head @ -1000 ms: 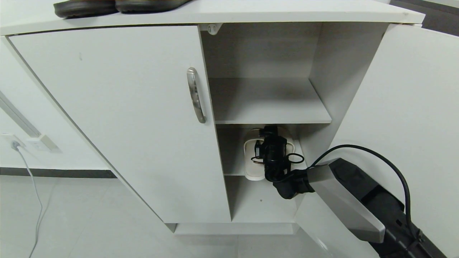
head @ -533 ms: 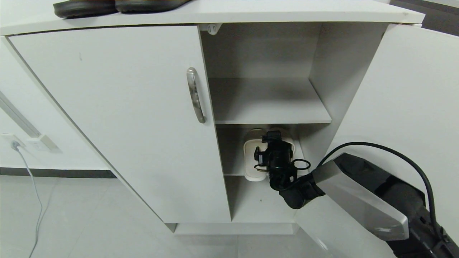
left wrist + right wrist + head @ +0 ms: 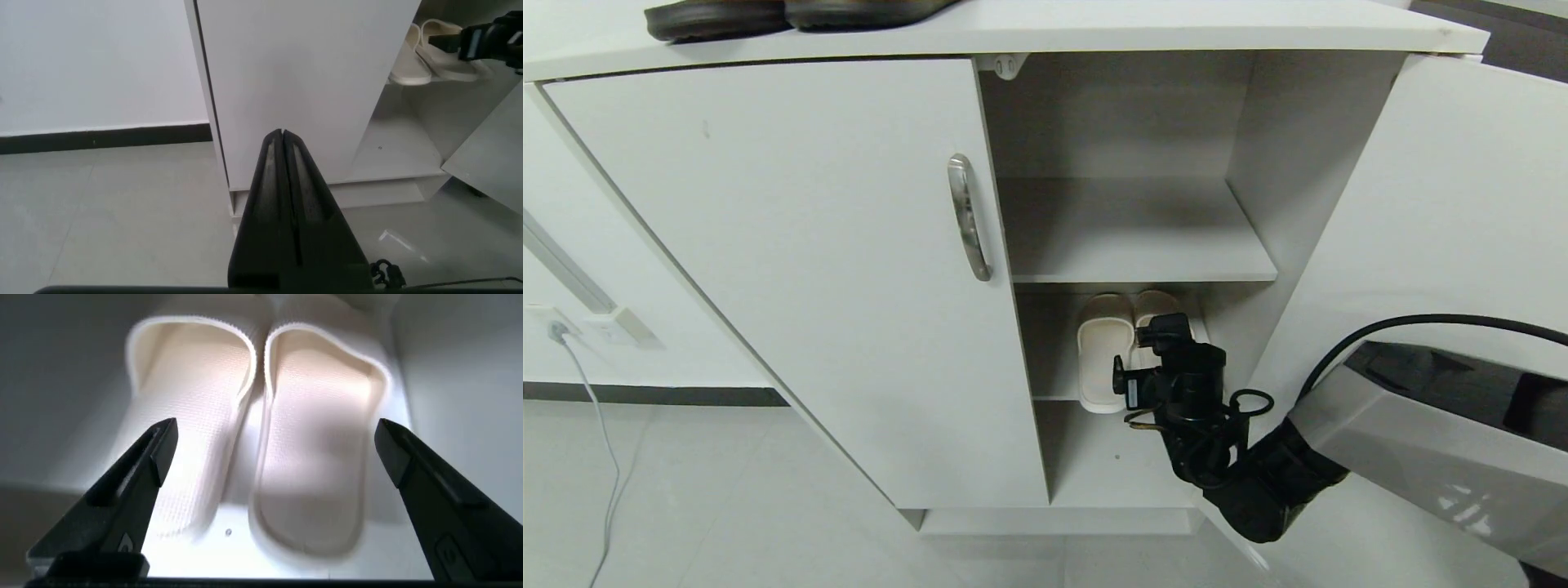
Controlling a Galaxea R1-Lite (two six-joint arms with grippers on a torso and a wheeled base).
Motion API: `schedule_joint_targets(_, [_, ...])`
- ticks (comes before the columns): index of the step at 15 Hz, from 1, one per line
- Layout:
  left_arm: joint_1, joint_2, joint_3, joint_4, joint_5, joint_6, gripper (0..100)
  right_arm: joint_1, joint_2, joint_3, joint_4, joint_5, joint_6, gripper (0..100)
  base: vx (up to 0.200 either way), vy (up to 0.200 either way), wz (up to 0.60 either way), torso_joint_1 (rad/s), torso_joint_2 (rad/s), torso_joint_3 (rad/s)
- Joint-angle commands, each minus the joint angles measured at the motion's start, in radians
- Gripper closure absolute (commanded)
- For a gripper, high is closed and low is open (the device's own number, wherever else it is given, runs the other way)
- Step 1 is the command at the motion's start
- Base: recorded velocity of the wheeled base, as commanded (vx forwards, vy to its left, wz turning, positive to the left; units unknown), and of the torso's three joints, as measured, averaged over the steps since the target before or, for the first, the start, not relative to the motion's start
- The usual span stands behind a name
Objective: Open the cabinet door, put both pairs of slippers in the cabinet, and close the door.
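Observation:
A cream pair of slippers (image 3: 1104, 351) lies side by side on the cabinet's middle shelf, also seen in the right wrist view (image 3: 310, 457) and the left wrist view (image 3: 425, 57). My right gripper (image 3: 1164, 331) hovers just in front of them, open, its fingers (image 3: 139, 490) spread wide with nothing between them. A dark pair of slippers (image 3: 768, 15) rests on the cabinet top. The right cabinet door (image 3: 1437, 204) stands wide open. My left gripper (image 3: 282, 139) is shut and held low in front of the closed left door (image 3: 286, 73).
The left door (image 3: 792, 269) carries a metal handle (image 3: 968, 216). An upper shelf (image 3: 1135, 229) sits above the slippers and a bottom compartment (image 3: 1111, 465) below. A wall socket with a cord (image 3: 556, 331) is at the far left, over tiled floor.
My right gripper has drawn back out of the middle shelf, down and to the right, uncovering the cream slippers that stay on the shelf.

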Motion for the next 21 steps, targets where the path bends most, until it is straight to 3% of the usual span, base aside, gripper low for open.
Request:
schedule_joint_targets(1, [0.0,0.0,0.0,0.0,0.0,-0.001,100,0.027,-0.064,0.061,-0.013,-0.003,-0.002,0,0.0,0.0,0.0,0.0,0.0,0.0])
schedule_joint_targets(8, [0.0,0.002,0.0,0.0,0.0,-0.002,100,0.047,-0.047,0.075,-0.019,-0.007,0.004,0,0.0,0.0,0.0,0.0,0.0,0.0])
schedule_joint_targets(17, [0.0,0.002,0.0,0.0,0.0,-0.002,100,0.053,-0.047,0.094,-0.048,-0.009,-0.004,0,-0.2,0.0,0.0,0.004,0.0,0.004])
schedule_joint_targets(21, [0.0,0.002,0.0,0.0,0.0,-0.002,100,0.053,-0.048,0.106,-0.066,-0.007,-0.005,0,0.0,0.0,0.0,0.0,0.0,0.0])
